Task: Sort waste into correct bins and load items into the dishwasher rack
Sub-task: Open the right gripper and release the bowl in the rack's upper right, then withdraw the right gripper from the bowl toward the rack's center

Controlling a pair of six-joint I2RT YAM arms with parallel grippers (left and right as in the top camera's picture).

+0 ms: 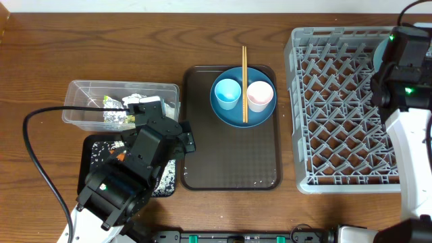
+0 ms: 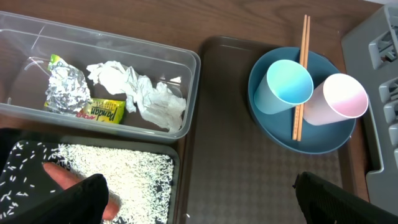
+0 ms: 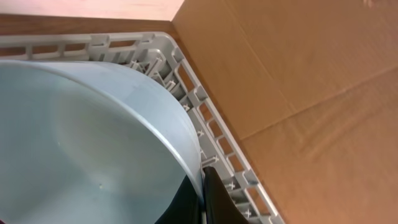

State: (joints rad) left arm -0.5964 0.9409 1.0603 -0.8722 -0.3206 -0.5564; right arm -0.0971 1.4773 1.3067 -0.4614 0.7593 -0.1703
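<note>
The left gripper is hanging wide open over the near left of the table. Its dark fingers are spread with nothing between them, above the spot where the black tray is lying beside the brown tray. White rice is lying scattered across the black tray, and a blurred orange-pink bit, probably the carrot, is showing just past one finger. Beyond that tray, the tub is holding the foil with its yellow-green label and a crumpled napkin right beside it. On the far half of the brown tray the plate is sitting with the blue cup and the pink cup standing on it side by side. The chopsticks are lying between the cups, and their far ends are reaching over the plate's rim. To the right the rack is taking up most of that side of the table. The right arm is reaching over its far right corner, where the right gripper is pressed together and is pinching the rim of the bowl. The bowl is hanging in the air above that corner of the rack, and brown cardboard is showing just outside it.
</note>
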